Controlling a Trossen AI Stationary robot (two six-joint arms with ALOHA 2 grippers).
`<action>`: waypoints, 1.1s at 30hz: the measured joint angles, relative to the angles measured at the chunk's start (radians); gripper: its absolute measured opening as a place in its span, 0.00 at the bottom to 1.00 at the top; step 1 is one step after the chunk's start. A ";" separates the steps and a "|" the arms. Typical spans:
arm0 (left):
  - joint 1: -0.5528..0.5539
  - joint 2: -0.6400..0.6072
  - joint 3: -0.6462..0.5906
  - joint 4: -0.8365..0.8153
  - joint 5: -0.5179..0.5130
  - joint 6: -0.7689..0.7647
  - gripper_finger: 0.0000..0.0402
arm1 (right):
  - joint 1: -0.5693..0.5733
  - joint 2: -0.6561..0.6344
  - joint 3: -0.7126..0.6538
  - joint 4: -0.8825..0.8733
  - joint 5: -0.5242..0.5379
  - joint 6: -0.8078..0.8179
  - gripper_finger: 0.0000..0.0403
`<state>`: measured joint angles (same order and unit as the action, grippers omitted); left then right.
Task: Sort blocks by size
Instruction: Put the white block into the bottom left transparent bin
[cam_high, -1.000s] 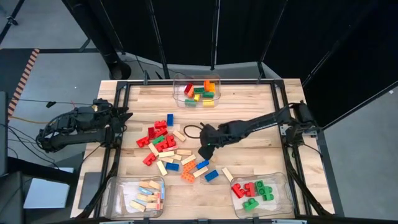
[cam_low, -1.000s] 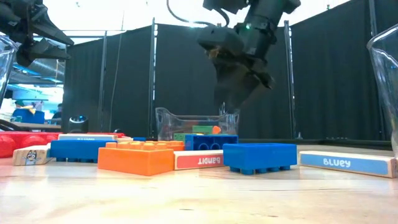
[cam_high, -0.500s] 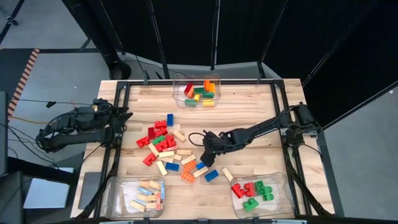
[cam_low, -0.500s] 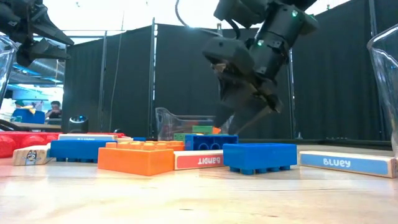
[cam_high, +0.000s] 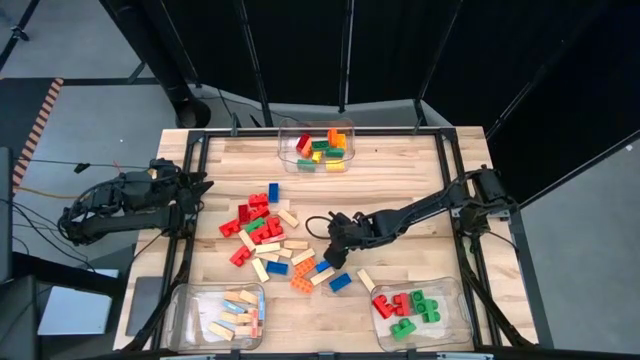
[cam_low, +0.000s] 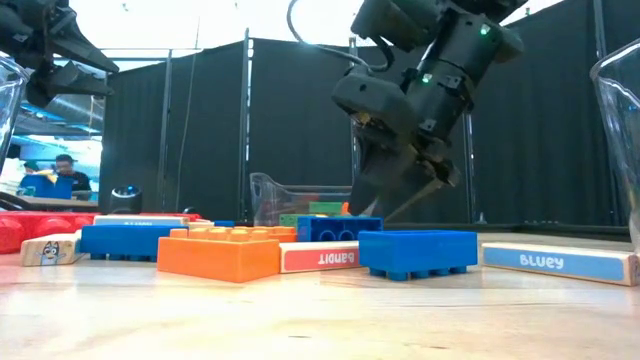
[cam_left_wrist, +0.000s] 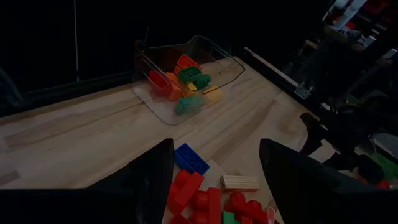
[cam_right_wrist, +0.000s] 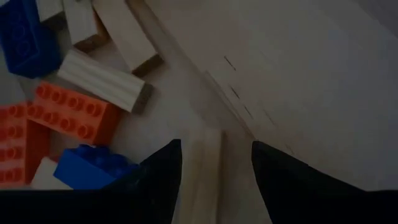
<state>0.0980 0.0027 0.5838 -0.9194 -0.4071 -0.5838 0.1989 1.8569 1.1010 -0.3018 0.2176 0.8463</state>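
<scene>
High view: the right gripper (cam_high: 331, 238) is being held low over the scattered studded plastic and plain wooden blocks (cam_high: 270, 235) at mid-table; the left gripper (cam_high: 198, 187) is being kept at the table's left edge, fingers parted.

Right wrist view: a pale smooth wooden bar (cam_right_wrist: 201, 174) is lying between the parted dark fingers (cam_right_wrist: 163, 180), not gripped.

3 clear bins (cam_high: 315, 131), maybe person (cam_low: 63, 172)

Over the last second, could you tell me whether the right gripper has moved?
Yes. In the high view the right gripper has shifted away from the far bin toward the near edge, and in the low view it has dropped closer to the blocks.
</scene>
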 joint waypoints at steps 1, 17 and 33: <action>0.000 0.000 0.000 0.000 0.000 0.000 0.61 | 0.003 0.007 0.001 0.011 -0.003 0.000 0.51; 0.000 0.000 0.000 0.000 -0.001 -0.001 0.61 | 0.028 0.169 0.146 -0.221 -0.047 -0.036 0.29; 0.000 0.000 0.000 0.000 -0.001 -0.001 0.61 | -0.081 0.020 0.138 -0.147 -0.038 -0.011 0.29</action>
<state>0.0982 0.0025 0.5838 -0.9198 -0.4078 -0.5846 0.1179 1.8768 1.2386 -0.4484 0.1799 0.8354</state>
